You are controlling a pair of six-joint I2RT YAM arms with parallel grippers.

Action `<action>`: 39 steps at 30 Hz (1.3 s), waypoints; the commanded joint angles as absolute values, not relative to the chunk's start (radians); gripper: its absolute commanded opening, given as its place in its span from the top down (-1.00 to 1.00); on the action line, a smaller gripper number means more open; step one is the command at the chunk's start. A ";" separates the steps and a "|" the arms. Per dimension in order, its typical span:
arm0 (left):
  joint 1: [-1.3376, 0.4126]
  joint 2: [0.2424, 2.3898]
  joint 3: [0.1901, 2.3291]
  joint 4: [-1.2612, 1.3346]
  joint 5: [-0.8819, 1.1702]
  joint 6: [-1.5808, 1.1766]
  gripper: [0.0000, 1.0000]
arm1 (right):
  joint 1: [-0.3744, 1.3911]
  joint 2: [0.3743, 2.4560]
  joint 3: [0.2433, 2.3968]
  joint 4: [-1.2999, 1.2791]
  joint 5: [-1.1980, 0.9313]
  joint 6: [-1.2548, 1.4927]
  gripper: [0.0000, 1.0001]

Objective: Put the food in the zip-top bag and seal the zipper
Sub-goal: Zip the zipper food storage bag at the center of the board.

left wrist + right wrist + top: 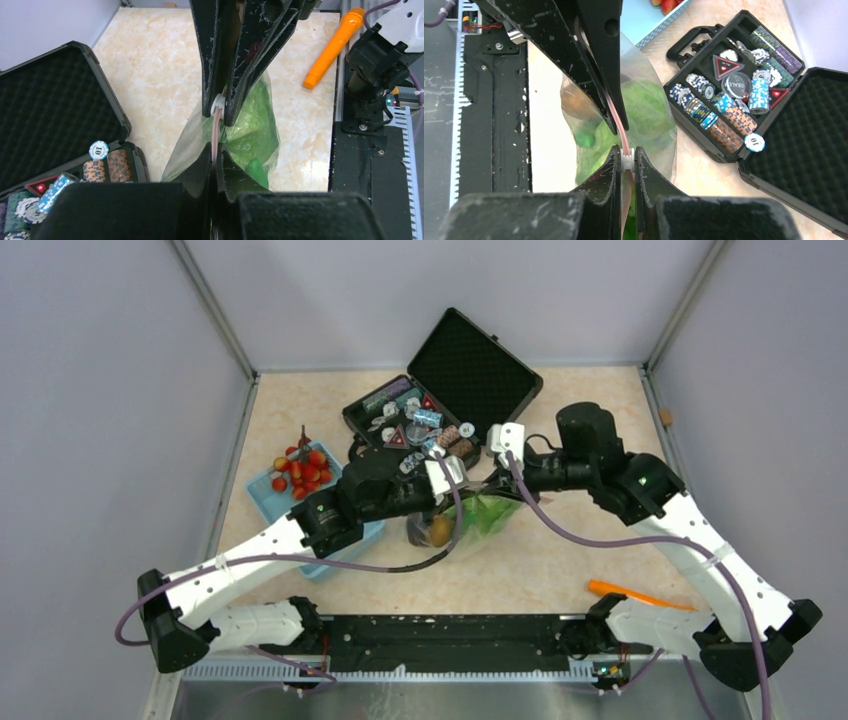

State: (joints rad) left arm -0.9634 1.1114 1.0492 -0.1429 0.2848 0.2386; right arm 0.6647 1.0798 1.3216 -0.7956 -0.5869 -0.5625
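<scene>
Top external view shows the zip-top bag [470,520] in the middle of the frame, held between our two arms. Green food [255,125] and a brown-orange piece [440,531] sit inside it. The zipper [215,131] is the thin pink strip along the bag's mouth. It runs in a straight line between our two grippers, and a small white slider [626,159] sits on it.

Our right gripper [626,152] is squeezed tight on the white slider, at the bottom middle of the right wrist view. Our left gripper [214,150] is pinched hard on the pink strip, at the bottom middle of the left wrist view. The two grippers are close together.

We think the step now is pulling the slider along to close the bag. We cannot tell how much of the mouth is shut. To do it well, we should hold the left side firm so the strip is tight and flat. We should pull the slider straight along the strip, not up or sideways. If the strip goes loose, the slider may jam or slip out.

Farther out, red cherry tomatoes [302,468] lie in a light blue basket [262,502] at the left. A black case [470,370] is open at the upper middle.
</scene>
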 commanded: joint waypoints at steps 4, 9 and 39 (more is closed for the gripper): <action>-0.876 1.002 1.026 -0.212 0.177 0.255 1.00 | 0.652 1.013 1.310 -0.867 -0.397 -0.523 1.00; -0.846 0.983 1.026 -0.216 0.191 0.256 1.00 | 0.652 1.003 1.304 -0.885 -0.335 -0.510 1.00; -0.717 0.905 0.940 -0.171 0.308 0.196 1.00 | 0.615 0.928 1.239 -0.928 -0.404 -0.450 1.00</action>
